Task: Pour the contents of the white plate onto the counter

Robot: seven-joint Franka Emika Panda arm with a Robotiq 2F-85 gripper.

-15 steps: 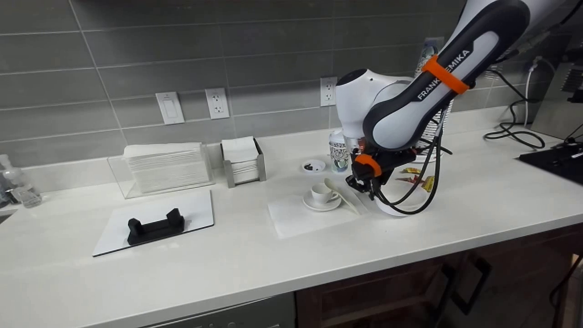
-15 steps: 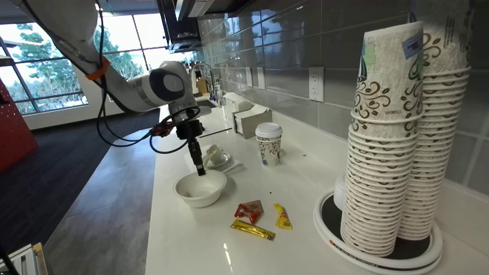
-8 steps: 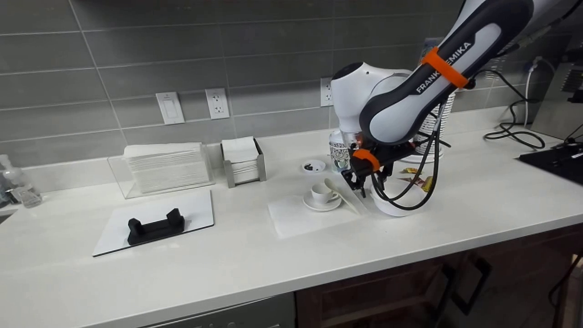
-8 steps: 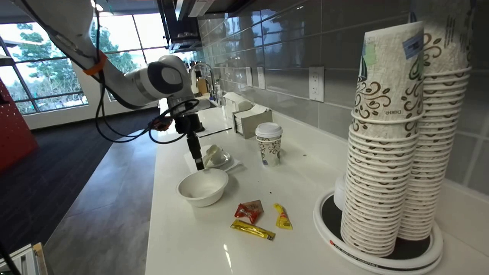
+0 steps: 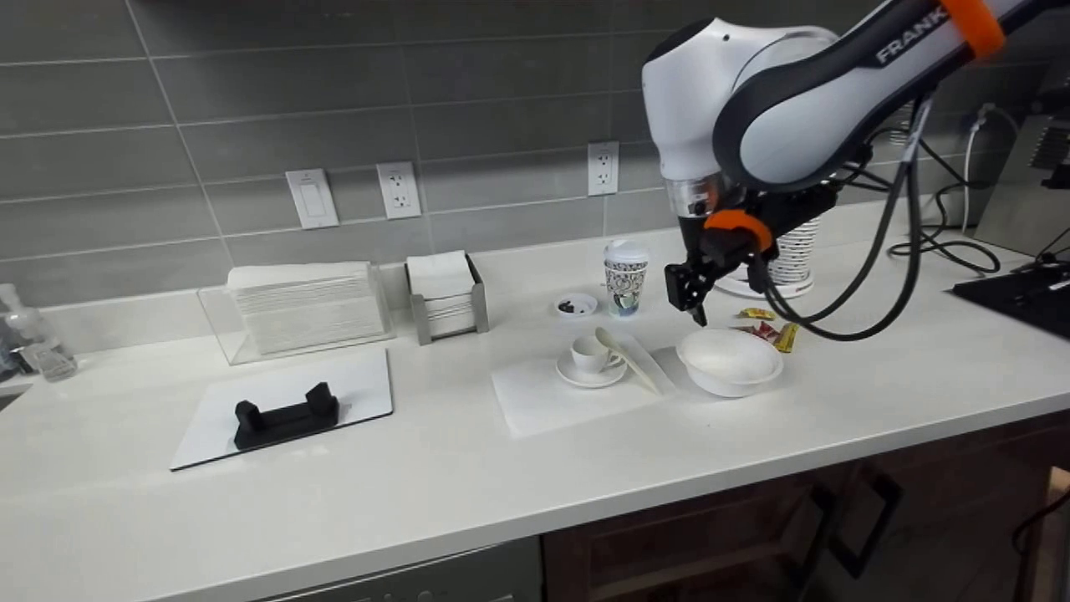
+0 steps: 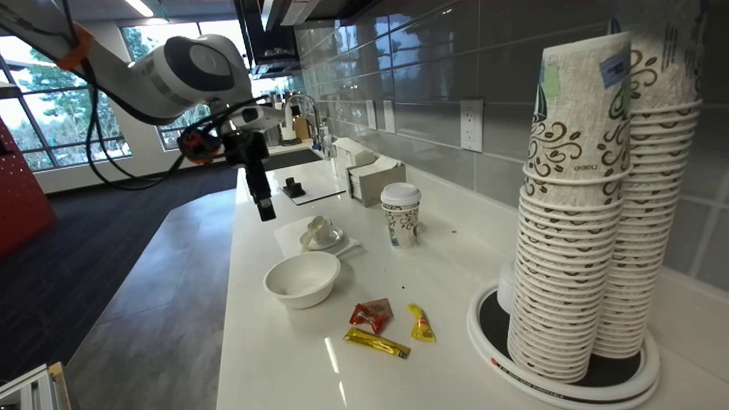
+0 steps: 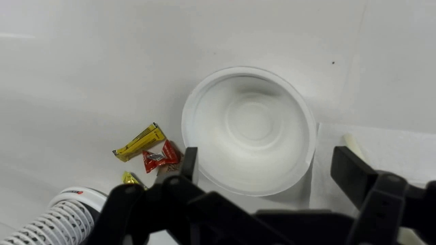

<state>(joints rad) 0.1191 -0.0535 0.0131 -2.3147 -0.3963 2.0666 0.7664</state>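
White bowl (image 5: 729,368) sits upright on the tabletop (image 5: 418,502), right of the cup (image 5: 589,354) and saucer (image 5: 577,376) in an exterior view. Form: circular, wall flaring from a narrow base to a broad flat lip; concentric rings pressed into its floor. Finish matte, chalky white, with soft grey shading along the inner wall; exact material cannot be told. Tabletop white, smooth, glossy enough to carry bright streaks. Seen there, on the bowl's far right side: a slim shiny yellow stick packet (image 5: 786,339), a red twist wrapper (image 7: 170,154) with silver print lying over a flat brown packet (image 6: 380,307), and a crinkled yellow twist (image 6: 421,324). To the bowl's left, a thin white paper sheet (image 5: 535,401) carries the smooth white cup on its round saucer; a pale, long-handled spoon (image 5: 630,362) slants past the cup. Farther back, a lidded paper cup (image 5: 625,280), scroll print. A white-rimmed round turntable (image 6: 475,322) bears tall, ribbed cup stacks (image 6: 564,285). End effector (image 7: 267,166) black, angular: wrist view shows its fingers (image 7: 351,173) spread wide; in both exterior views it hangs above the tabletop, apart from the bowl.
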